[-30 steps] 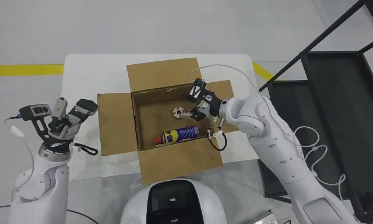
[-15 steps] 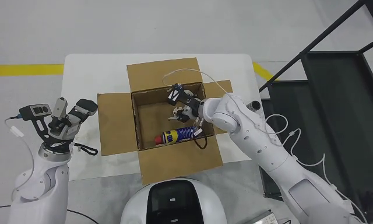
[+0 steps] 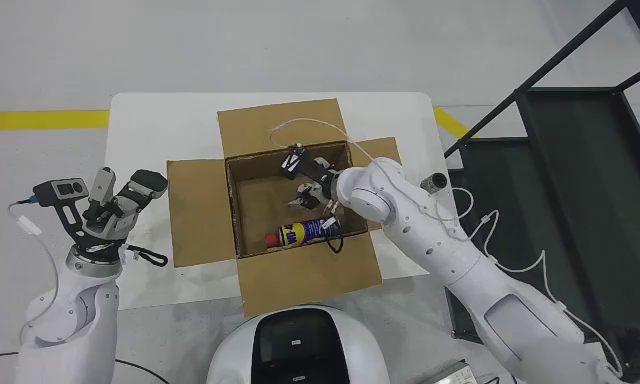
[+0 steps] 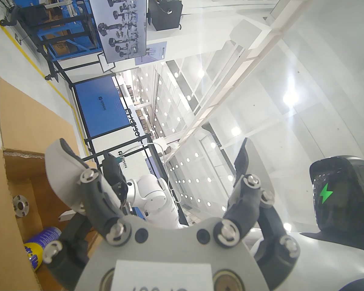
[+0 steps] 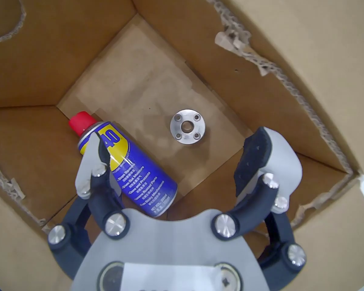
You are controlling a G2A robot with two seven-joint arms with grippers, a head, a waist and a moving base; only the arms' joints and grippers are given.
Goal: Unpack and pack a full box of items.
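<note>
**Open right claw down in the box, over a can and a flange**

The right gripper (image 5: 175, 140) hangs inside the cardboard box (image 3: 200, 214) with its fingers spread wide and nothing between them. It points down at the floor of the box, which looks to me like a line-up for a pick. One finger hangs above the neck of the blue spray can (image 5: 130, 168). The can lies on its side along the near wall with its red cap toward a corner. Just beside it, apart from it, a round metal flange (image 5: 186, 126) lies flat on the bottom. I can't tell which of the two the claw is after.

The box walls stand high and close around the claw, so I'd guess there's little room to swing. The can's place hard against the wall may make it awkward to straddle. The four flaps are folded outward from the box's rim.

The left gripper (image 3: 128, 184) is well clear, beyond the left flap. It is tilted upward with its fingers apart and empty.
</note>
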